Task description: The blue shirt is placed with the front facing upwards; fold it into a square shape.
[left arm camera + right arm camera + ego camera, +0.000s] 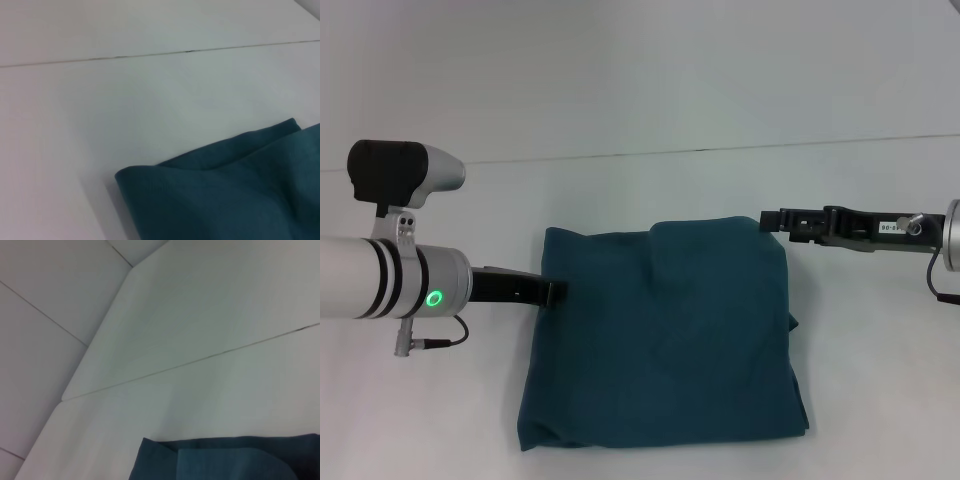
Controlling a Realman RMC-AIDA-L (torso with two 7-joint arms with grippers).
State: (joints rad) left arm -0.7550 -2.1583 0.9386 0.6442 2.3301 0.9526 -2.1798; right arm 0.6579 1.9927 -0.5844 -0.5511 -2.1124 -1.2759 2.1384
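Left gripper (552, 292) touches the shirt's (665, 335) left edge, nearer than the right gripper (772, 221) at its far-right corner; neither grip is discernible.

From where I stand, hardly anything can be read. The only marking is a small white label (887, 228) stuck on the black right gripper (772, 220), which reaches in beside the far right corner of the folded dark teal-blue cotton shirt (665, 335). There are dark characters on that label, but they are too small to make out. The shirt's upturned surface is plain cloth with no print showing.
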